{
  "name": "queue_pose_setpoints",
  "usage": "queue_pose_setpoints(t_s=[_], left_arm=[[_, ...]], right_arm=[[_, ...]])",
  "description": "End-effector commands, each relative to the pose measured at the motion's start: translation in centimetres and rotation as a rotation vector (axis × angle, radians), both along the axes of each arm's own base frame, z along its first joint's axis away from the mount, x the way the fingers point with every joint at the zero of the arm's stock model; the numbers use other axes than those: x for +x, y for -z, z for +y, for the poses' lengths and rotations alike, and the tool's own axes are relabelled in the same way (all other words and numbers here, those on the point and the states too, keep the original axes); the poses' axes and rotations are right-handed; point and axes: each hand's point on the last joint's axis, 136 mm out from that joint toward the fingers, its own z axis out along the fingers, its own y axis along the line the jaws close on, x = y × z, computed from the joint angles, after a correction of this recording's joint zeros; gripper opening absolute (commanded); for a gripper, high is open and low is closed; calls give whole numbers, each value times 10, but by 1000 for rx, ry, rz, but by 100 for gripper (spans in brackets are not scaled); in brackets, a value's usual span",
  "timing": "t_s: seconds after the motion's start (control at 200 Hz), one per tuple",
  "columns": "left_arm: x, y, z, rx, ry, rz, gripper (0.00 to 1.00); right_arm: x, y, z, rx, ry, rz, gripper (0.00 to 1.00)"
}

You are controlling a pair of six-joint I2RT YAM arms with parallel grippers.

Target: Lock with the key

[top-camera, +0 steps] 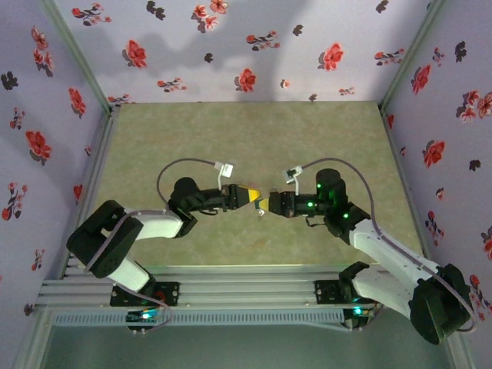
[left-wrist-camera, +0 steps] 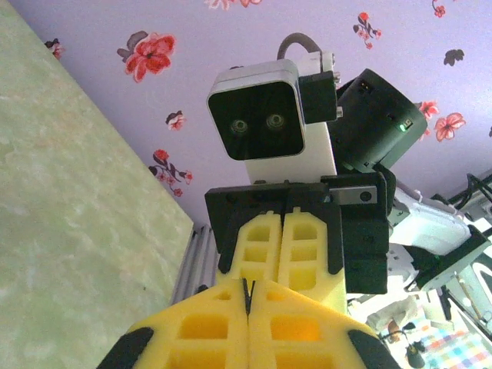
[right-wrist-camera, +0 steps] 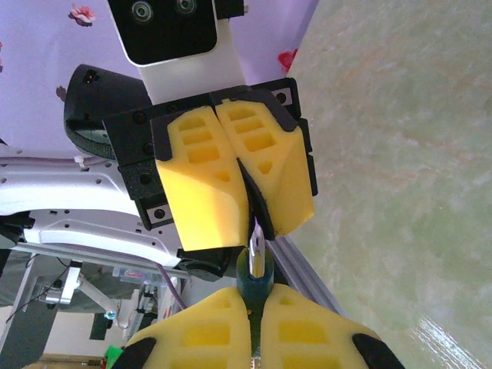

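Yellow fingers (right-wrist-camera: 207, 330) of the right gripper (right-wrist-camera: 256, 298) are pressed together on the key (right-wrist-camera: 257, 265), pinching its dark head so the thin metal shaft points straight out toward the left gripper (right-wrist-camera: 250, 224). The left gripper's fingers (right-wrist-camera: 200, 200) are also closed tight, with only a dark sliver in the seam between them; what they pinch, if anything, cannot be made out. From above, the two arms face each other over the middle of the table, left gripper (top-camera: 247, 196) and right gripper (top-camera: 265, 205) almost tip to tip, the key's shaft directed at the left fingertips. The step in hand looks like passing the key from the right gripper to the left. If the left fingers do have hold of the shaft, the next move likely calls for the right gripper to open and let go, leaving the key to the left gripper. Below them lies a pale green mottled table mat (top-camera: 246, 138), bordered at the near edge by a metal rail (top-camera: 246, 290). Lilac walls (top-camera: 231, 46) printed with red and black flowers enclose the space on three sides.
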Motion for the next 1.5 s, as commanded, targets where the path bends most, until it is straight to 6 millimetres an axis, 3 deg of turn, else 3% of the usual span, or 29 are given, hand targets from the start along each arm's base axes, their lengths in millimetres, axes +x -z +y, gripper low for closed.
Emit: queue_pose_setpoints(t_s=[0.0,0.205,0.77,1.495], left_arm=[[-71,18,-11,59,276,-7,0],[-77,8,-9,41,287,-24,0],[-66,-14,-8,3,249,-28,0],[-53,-21,4,-13,183,-26,3]], right_arm=[[30,-56,-1,123,109,-232,0],[36,-49,-1,108,120,-205,0],[39,-25,0,40,117,-152,0],[39,-22,2,30,112,-146,0]])
